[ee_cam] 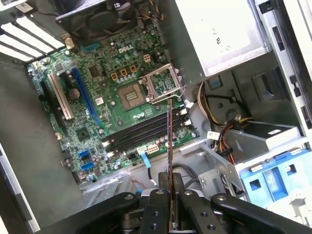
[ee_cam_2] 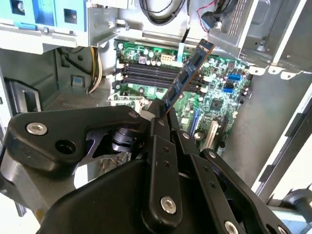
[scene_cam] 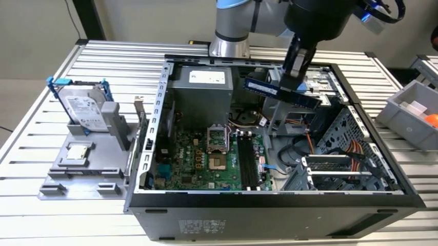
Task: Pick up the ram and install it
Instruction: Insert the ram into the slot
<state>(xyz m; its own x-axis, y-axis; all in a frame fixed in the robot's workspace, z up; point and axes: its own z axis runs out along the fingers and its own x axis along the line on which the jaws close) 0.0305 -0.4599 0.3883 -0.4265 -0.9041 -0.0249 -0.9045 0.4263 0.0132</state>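
- Ram point(scene_cam: 280, 93): long dark stick, held in the air above the open computer case point(scene_cam: 274, 215), tilted, not seated. It is pinched across its flat faces, likely to leave the contact edge free.
- Gripper point(scene_cam: 296, 77): jaws closed tight on the ram, hanging over the case's rear half. In the first wrist view the stick point(ee_cam: 169, 141) shows edge-on, probably to line it up with the slots.
- Memory slots point(scene_cam: 247, 159): black, seemingly empty, on the case floor, well below the ram.
- Hard drive point(scene_cam: 85, 107), processor chip point(scene_cam: 77, 151): on a grey stand outside the case at the exterior view's left, presumably clear of the arm.
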